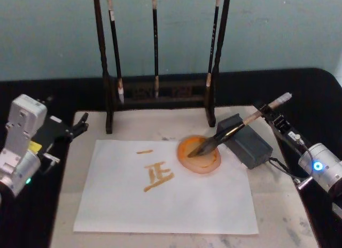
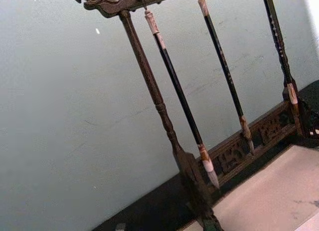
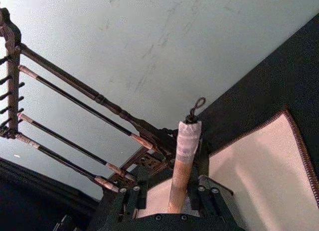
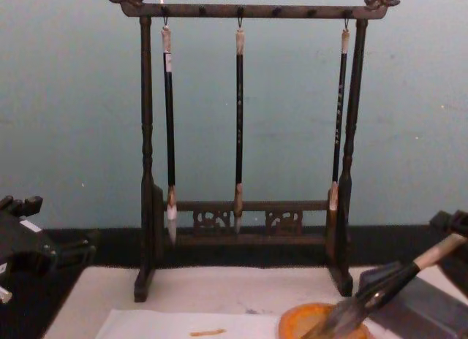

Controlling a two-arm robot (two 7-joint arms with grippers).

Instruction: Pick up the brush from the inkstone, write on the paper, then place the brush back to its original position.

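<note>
On the right side of the desk, my right gripper is opening around the brush's tan upper handle, the shaft slanting down to my left. Its bushy tip rests in the orange dish, and the black shaft lies across the top edge of the dark grey inkstone just beside the dish. From my right wrist, the handle runs up between my fingers, its cord loop at the end. The paper lies flat on the beige mat, the dish sitting on its far right corner; orange strokes mark the sheet left of the dish. Behind the mat, three thin brushes hang from a dark rack. My left gripper hovers at the mat's far left corner, and its fingers stand open.
</note>
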